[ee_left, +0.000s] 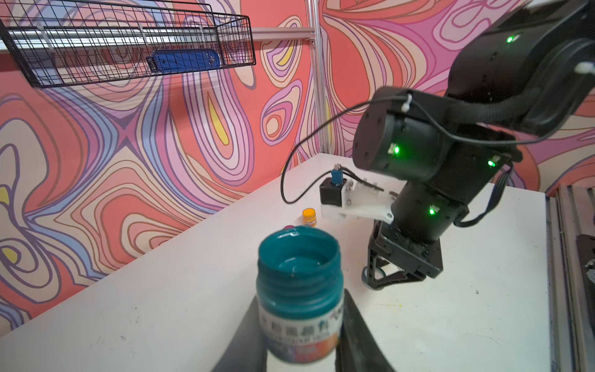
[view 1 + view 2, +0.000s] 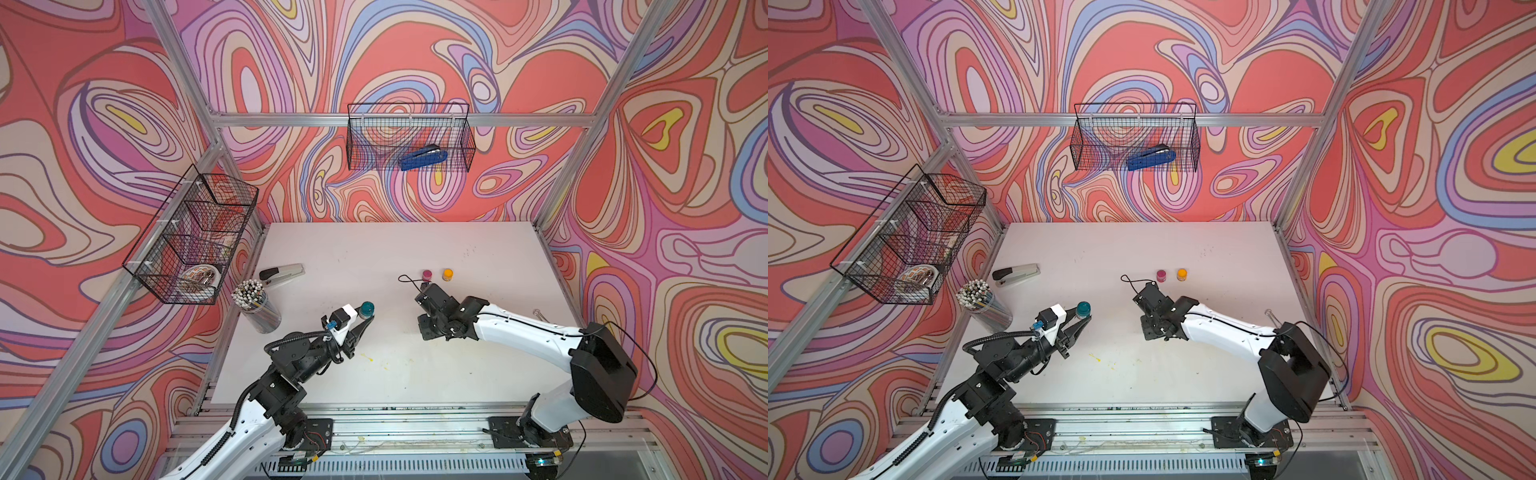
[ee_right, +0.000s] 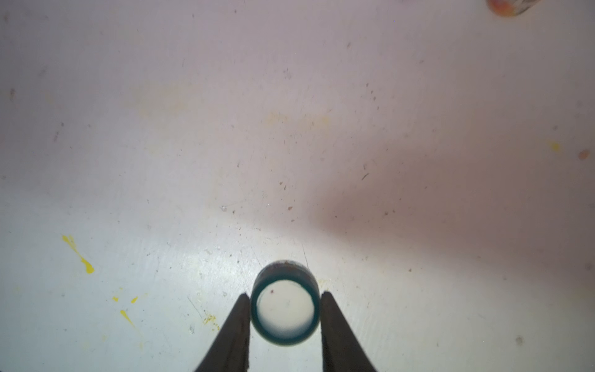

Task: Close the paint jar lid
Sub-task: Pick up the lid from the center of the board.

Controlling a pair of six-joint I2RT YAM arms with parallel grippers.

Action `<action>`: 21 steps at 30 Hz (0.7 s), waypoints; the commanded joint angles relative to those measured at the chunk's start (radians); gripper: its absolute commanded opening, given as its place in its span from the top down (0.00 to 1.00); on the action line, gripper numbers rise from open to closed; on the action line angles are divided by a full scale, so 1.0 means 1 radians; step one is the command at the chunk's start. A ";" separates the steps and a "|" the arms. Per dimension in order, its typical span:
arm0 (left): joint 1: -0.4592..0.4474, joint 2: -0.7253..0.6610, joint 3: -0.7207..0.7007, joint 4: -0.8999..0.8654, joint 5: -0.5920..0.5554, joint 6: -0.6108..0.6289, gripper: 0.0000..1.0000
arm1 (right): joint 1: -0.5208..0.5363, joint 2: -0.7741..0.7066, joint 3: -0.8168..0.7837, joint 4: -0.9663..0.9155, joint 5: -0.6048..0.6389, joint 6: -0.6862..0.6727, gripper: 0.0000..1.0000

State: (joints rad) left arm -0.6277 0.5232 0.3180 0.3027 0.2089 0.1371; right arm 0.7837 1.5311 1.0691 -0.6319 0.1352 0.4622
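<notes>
Jar: teal paint jar (image 1: 299, 283), lidless, threaded neck, printed label. It is held upright, pinched at the body by the left gripper (image 1: 301, 299), left of centre above the white table (image 2: 374, 249).
Lid: round teal lid (image 3: 285, 306), pale inside, nipped between the right gripper (image 3: 285, 293) fingers.
Basket: black wire basket (image 2: 361, 137) holds a blue stapler (image 2: 424, 160).

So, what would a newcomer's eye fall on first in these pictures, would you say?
Most likely the walls, covered in swirling pink, red and lilac all around the cell. Next, over the white table, the left gripper clamps an open teal paint jar. The right gripper pinches the teal-rimmed lid low down beside it.
</notes>
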 commanded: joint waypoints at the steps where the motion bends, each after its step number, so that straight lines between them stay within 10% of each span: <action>1: 0.000 0.017 -0.013 0.070 0.017 -0.004 0.70 | -0.056 -0.043 0.061 -0.027 -0.088 -0.081 0.71; 21: 0.000 0.306 0.019 0.212 0.120 0.050 0.71 | -0.086 -0.017 0.405 -0.127 -0.569 -0.412 0.72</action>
State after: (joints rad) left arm -0.6277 0.8074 0.3073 0.4568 0.3077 0.1562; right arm 0.6979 1.5074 1.4361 -0.7330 -0.3267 0.1112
